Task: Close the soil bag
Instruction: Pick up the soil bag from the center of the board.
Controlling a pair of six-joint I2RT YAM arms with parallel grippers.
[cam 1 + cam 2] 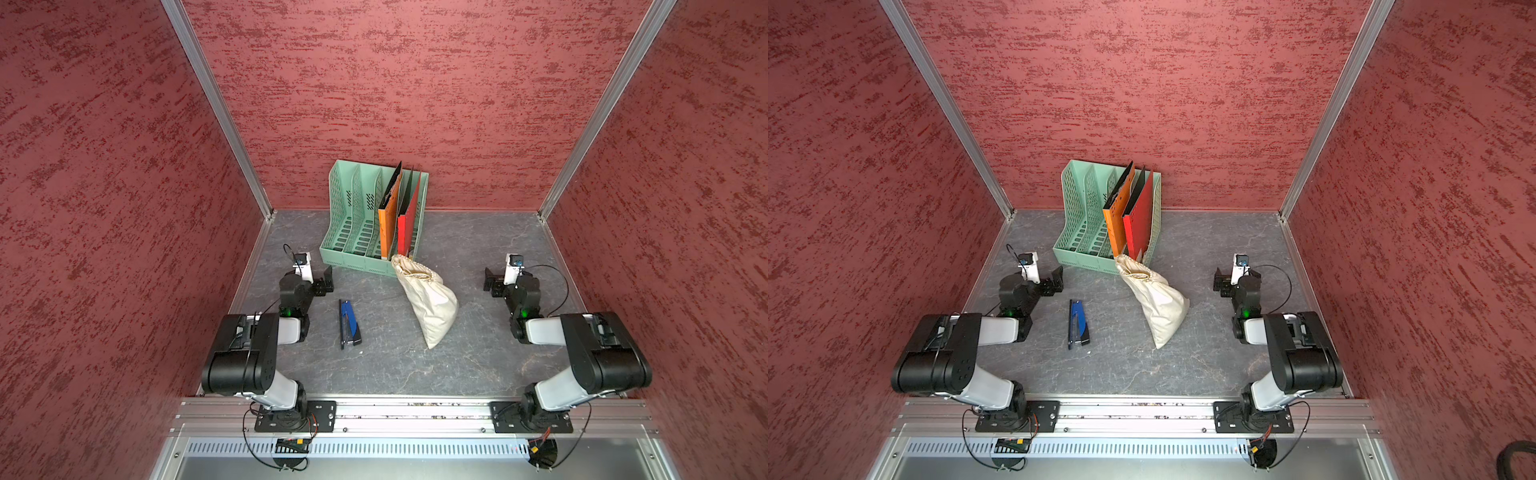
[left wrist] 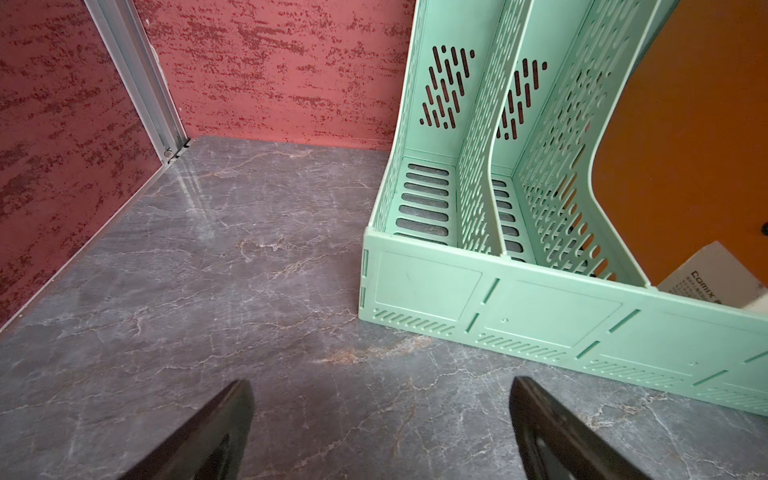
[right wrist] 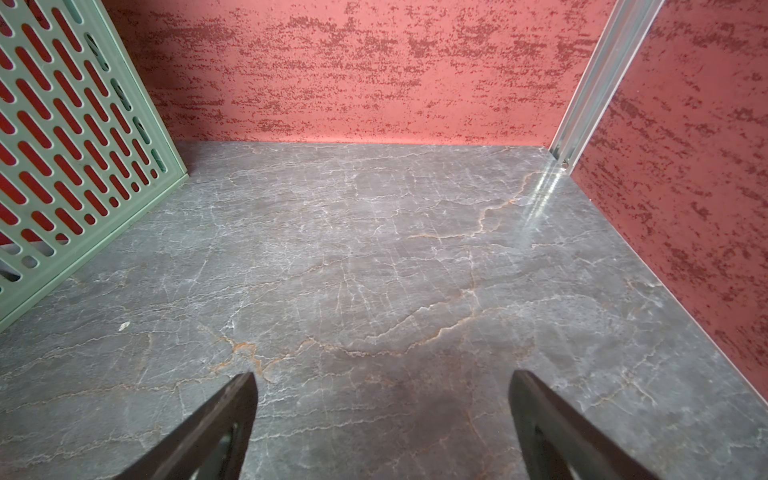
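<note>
In both top views the cream cloth drawstring soil bag (image 1: 430, 301) lies slumped on the grey marbled table (image 1: 478, 357), between the two arms. Its gathered neck rests against the front edge of the mint-green perforated plastic file rack (image 1: 347, 195), just below the red folder (image 1: 409, 216). The neck looks only loosely drawn, with a thin cord looped on the cloth. The left gripper (image 1: 325, 281) and the right gripper (image 1: 492, 283) stand well apart from the bag, both spread wide and empty. A blue and black stapler (image 1: 349, 320) lies between the left arm and the bag, so I reckon a low sweep inward could knock it.

From the left wrist, the black fingers (image 2: 224, 424) gape over bare table, with the rack and its orange folder (image 2: 685, 145) close ahead. The bag is out of sight here. Reaching for the neck could bump the rack.

From the right wrist, the fingers (image 3: 552, 424) also gape over bare table, and only the rack's side wall shows.

The cords are thin and lie flat on the cloth, so a jaw could pinch fabric instead. I judge that pulling from one side alone would drag or roll the bag rather than cinch it.
</note>
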